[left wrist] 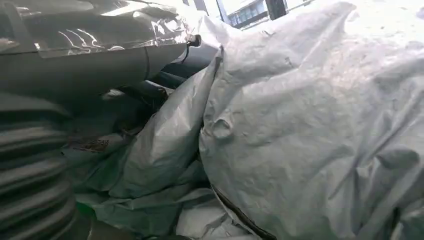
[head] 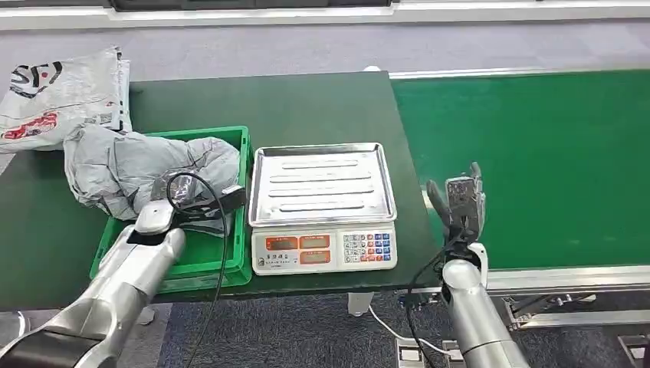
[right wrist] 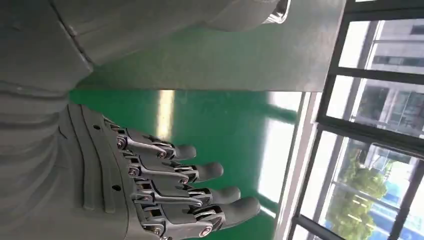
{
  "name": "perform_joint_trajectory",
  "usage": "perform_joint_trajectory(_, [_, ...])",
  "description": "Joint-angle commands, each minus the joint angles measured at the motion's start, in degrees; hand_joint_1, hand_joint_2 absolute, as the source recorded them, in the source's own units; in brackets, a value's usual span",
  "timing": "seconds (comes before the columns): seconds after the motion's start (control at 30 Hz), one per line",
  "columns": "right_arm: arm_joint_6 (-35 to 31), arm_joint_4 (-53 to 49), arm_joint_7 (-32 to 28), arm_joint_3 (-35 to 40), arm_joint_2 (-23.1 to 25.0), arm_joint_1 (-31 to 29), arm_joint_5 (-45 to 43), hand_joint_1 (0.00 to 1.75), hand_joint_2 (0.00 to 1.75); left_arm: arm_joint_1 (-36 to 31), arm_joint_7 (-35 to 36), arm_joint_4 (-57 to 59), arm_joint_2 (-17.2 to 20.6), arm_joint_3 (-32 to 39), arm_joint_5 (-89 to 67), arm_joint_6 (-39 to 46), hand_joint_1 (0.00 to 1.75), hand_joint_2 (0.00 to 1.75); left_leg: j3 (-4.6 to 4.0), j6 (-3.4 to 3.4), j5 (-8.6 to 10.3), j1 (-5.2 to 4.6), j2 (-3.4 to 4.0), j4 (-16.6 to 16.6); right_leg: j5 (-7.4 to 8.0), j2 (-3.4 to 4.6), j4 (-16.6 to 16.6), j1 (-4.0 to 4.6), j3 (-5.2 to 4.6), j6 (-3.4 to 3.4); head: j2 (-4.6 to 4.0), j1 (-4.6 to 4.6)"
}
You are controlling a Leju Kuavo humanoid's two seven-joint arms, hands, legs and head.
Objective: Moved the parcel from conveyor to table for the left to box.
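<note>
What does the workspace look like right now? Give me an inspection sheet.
Surface: dark green table; green conveyor to its right, bare.
Job's things: grey parcel lies in the green crate, spilling over its left rim.
Clutter: scale with bare steel tray; white printed bag at the table's far left corner.
Hands: left hand at the parcel in the crate, grip cannot be told; right hand open, fingers straight, over the conveyor's edge.
Cables: black cable loops over the left wrist; white cable on the floor.
Surroundings: grey floor; windows in the right wrist view.
</note>
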Motion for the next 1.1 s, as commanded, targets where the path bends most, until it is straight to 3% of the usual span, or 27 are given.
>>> perform_joint_trajectory(0.03, [-0.03,0.62,0.54,-3.48,-0.31,-0.86,-0.02,0.0,1.75,-2.13,-0.35,3.43,-0.73,1.52,1.01,1.65,0.0,0.0,0.11,0.02,-0.01,0.03,-0.05,-0.06,-0.01,-0.06,-0.11,0.04,0.16,0.0,0.0,0.0])
perform_joint_trajectory(0.3, [1.38,-5.64,2.52,-3.87,0.62,3.54,1.24,0.0,1.75,1.45,-2.4,-14.48,0.74,4.17,12.16,19.02,0.0,0.0,0.01,0.0,-0.02,0.03,-0.09,-0.03,-0.05,-0.1,-0.06,0.05,0.07,-0.01,0.0,0.0])
perform_joint_trajectory(0.63, [1.3,-5.83,2.96,-3.67,0.68,3.5,1.62,0.0,1.75,2.56,-2.2,-16.35,1.09,3.99,12.69,18.18,0.0,0.0,-0.02,0.01,-0.03,0.01,-0.01,-0.04,-0.01,-0.01,-0.05,0.02,0.02,-0.01,-0.02,0.0])
perform_joint_trajectory(0.67, [1.3,-5.83,2.84,-3.6,0.74,3.55,1.72,0.0,1.75,3.0,-3.33,-17.3,1.04,4.83,14.2,22.74,0.0,1.75,-0.05,0.02,-0.03,0.01,-0.01,-0.02,-0.01,-0.02,-0.05,0.02,-0.01,0.0,0.0,0.0])
perform_joint_trajectory(0.77, [1.36,-5.52,2.69,-3.13,1.02,3.14,1.71,0.0,1.75,5.19,-2.18,-22.03,2.77,4.6,11.95,25.35,0.0,1.75,0.08,0.02,-0.06,0.03,0.14,-0.09,0.0,0.11,-0.12,0.04,0.09,-0.01,0.0,0.0])
perform_joint_trajectory(1.03, [1.3,-5.37,2.69,-3.08,1.05,2.99,1.73,0.0,1.75,5.56,-2.18,-22.7,2.85,4.67,11.94,25.28,0.0,1.75,0.0,0.01,-0.04,0.02,0.05,-0.05,-0.02,0.03,-0.05,0.03,0.04,-0.01,-0.02,0.0])
perform_joint_trajectory(1.07, [1.65,-4.56,2.59,-2.79,0.94,2.2,1.59,0.0,1.75,6.05,3.2,-23.79,3.78,2.97,2.67,26.73,0.0,1.75,-0.03,0.01,-0.03,0.01,0.04,-0.04,-0.01,0.02,-0.04,0.02,0.01,-0.01,0.0,0.0])
perform_joint_trajectory(1.1, [1.44,-3.49,2.63,-2.5,0.94,1.1,1.75,0.0,1.75,7.22,2.54,-26.26,3.12,4.31,3.05,25.77,0.0,1.75,0.01,0.01,-0.04,0.02,0.05,-0.04,-0.02,0.03,-0.07,0.04,0.06,-0.01,0.0,0.0])
